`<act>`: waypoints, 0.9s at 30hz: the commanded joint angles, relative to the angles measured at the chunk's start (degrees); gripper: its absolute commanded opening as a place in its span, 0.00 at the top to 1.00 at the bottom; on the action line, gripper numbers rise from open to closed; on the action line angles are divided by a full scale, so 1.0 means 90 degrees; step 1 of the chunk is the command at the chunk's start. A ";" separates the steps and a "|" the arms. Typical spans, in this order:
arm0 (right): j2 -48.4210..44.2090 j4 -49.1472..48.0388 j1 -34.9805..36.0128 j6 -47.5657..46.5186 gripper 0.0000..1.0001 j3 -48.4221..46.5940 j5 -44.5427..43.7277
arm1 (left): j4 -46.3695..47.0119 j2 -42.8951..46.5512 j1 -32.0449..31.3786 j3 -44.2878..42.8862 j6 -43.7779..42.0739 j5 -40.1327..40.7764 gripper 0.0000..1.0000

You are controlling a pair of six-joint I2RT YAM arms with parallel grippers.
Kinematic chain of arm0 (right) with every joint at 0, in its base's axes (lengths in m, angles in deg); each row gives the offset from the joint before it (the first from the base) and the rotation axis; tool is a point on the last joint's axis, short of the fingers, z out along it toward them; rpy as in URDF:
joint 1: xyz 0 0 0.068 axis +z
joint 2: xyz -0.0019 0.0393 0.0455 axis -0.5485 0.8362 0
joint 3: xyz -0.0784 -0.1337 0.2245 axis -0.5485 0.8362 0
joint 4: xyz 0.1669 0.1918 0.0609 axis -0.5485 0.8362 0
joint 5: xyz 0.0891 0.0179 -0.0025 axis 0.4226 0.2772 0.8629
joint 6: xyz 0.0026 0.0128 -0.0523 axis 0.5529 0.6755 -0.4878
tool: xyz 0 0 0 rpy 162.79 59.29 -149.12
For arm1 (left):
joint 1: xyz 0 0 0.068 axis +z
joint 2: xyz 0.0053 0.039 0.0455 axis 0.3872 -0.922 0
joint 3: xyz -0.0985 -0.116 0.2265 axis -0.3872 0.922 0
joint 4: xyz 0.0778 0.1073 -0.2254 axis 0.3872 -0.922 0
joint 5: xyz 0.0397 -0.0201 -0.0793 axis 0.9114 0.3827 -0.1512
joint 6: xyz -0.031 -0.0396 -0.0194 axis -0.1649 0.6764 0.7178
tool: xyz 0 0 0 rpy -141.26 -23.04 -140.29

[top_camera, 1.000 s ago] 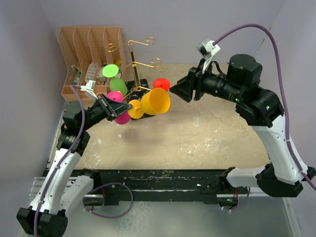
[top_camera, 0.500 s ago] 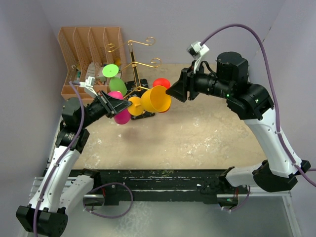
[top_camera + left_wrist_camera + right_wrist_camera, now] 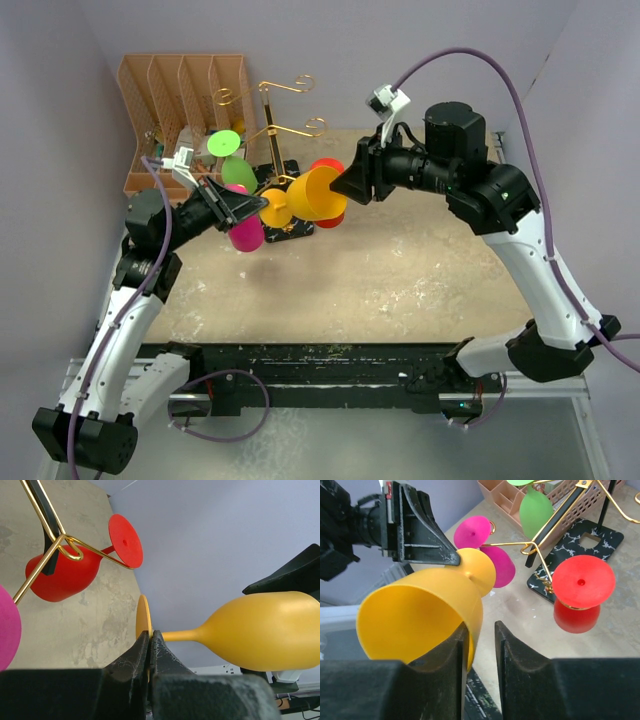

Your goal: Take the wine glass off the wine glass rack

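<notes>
Both arms rise from the near edge of the counter and lean toward the far edge, meeting left of centre. Left gripper [image 3: 247, 206]: jaws pressed together on the thin foot disc of the yellow wine glass [image 3: 314, 194], pinching it edge-on; the left wrist view shows the disc sandwiched between the two fingers [image 3: 134, 656]. The glass lies on its side in the air above the counter, stem level, bowl mouth facing the right arm. Right gripper [image 3: 346, 187]: jaws a little apart, straddling the bowl's rim. In the right wrist view the rim wall sits in the gap against one finger [image 3: 454, 650], with counter visible between the wall and the other finger, so this is not a clamp. The glass hangs just in front of the wine glass rack [image 3: 268, 118], and in the left wrist view its foot and stem sit apart from the gold wire. The rack stands toward the far edge, left of centre, on its black veined base. Three glasses hang bowl-down on the hook arms: a pink glass [image 3: 246, 236] on the left side, a red glass [image 3: 326, 166] on the right side, and a green glass [image 3: 238, 172] behind. A tan organiser [image 3: 185, 90] fills the far left corner, just behind the rack.
</notes>
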 commanded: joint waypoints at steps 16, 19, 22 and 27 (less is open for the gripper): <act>0.0317 -0.0366 -0.0191 0.0032 1.00 -0.1713 -0.2687 | -0.1356 0.0328 0.0014 -0.1176 -0.1755 0.0967 0.29; 0.0657 -0.0223 -0.0564 -0.0057 1.00 -0.2356 -0.3324 | -0.1880 0.0629 0.0013 -0.1343 -0.2279 0.1616 0.29; 0.1211 0.0037 -0.1465 0.0014 1.00 -0.2969 -0.3233 | -0.2297 0.0978 0.0012 -0.1381 -0.2744 0.2263 0.29; 0.2148 0.0243 -0.2997 0.0638 1.00 -0.3175 -0.2511 | -0.2854 0.1538 0.0012 -0.1250 -0.3172 0.3224 0.29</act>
